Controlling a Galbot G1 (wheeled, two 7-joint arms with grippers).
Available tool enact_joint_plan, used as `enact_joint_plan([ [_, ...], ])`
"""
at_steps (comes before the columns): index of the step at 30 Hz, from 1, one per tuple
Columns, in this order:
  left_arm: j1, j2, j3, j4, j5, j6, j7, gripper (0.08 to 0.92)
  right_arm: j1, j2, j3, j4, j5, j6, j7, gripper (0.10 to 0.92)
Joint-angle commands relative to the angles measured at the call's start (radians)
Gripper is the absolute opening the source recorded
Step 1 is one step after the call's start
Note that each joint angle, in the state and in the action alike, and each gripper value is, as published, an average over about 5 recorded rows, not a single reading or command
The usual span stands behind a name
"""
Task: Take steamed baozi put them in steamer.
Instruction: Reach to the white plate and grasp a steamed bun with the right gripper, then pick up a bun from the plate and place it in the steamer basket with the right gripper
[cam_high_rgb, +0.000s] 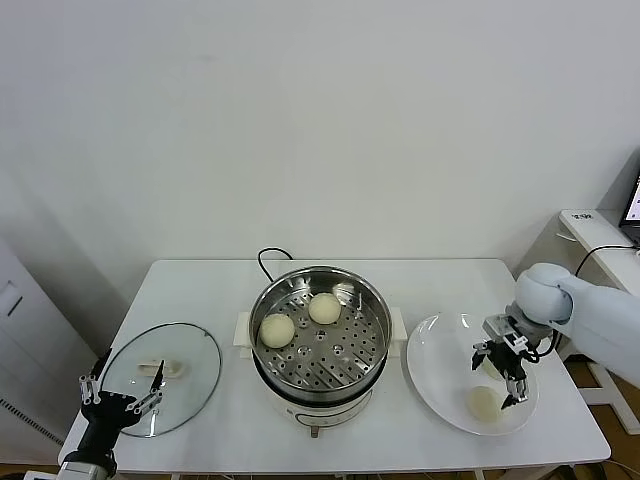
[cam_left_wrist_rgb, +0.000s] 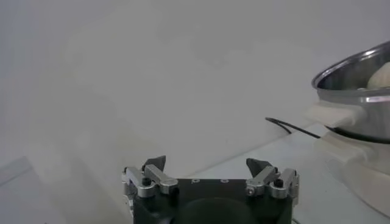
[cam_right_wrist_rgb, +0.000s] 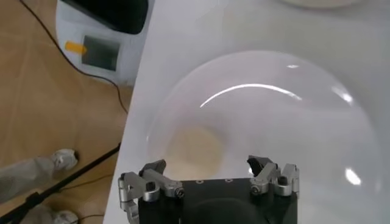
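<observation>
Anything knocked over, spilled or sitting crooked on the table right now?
Nothing stands out. The round shiny steel steamer sits upright with two pale round buns on its tray, the round glass lid lies flat on the white table, and the flat white plate is unspilled.

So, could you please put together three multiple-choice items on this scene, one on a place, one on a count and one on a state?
1. Where does the glass lid lie?
A. on the steamer
B. flat on the table on the robot's left
C. on the plate

2. How many baozi are in the steamer?
A. none
B. two
C. four

3. How is the right gripper?
A. open above the plate
B. shut on a bun
C. parked over the lid

Key: 1 B, the lid rests left of the steamer, by the idle, open left gripper. 2 B, two baozi sit on the perforated tray. 3 A, its fingers are spread over the white plate, holding nothing.
</observation>
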Motion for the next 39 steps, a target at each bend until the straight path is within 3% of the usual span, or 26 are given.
enact_joint_plan([
  [1,0.003,0.001,-0.004,0.002,0.0,-0.002,-0.001,0.823,-0.116,0.0,0.06,-0.01,-0.078,0.022,0.013,0.823],
  [10,0.002,-0.002,-0.005,0.005,-0.002,-0.005,0.0,0.823,-0.122,0.022,0.064,-0.023,-0.101,0.031,0.047,0.784],
  [19,0.001,0.001,-0.004,0.007,-0.003,-0.009,0.0,0.823,-0.063,0.025,0.044,-0.007,-0.065,0.035,0.068,0.533],
  [27,-0.001,0.012,-0.01,0.001,-0.013,-0.007,0.0,0.823,0.4,0.079,-0.19,-0.065,0.197,0.051,0.035,0.317],
  [34,-0.005,0.004,-0.006,0.002,-0.013,-0.012,0.001,0.823,0.817,0.312,-0.381,-0.186,0.459,0.14,0.022,0.289],
  [39,-0.011,-0.001,-0.004,0.001,-0.014,-0.014,0.001,0.823,0.875,0.415,-0.361,-0.083,0.454,0.184,0.024,0.289],
])
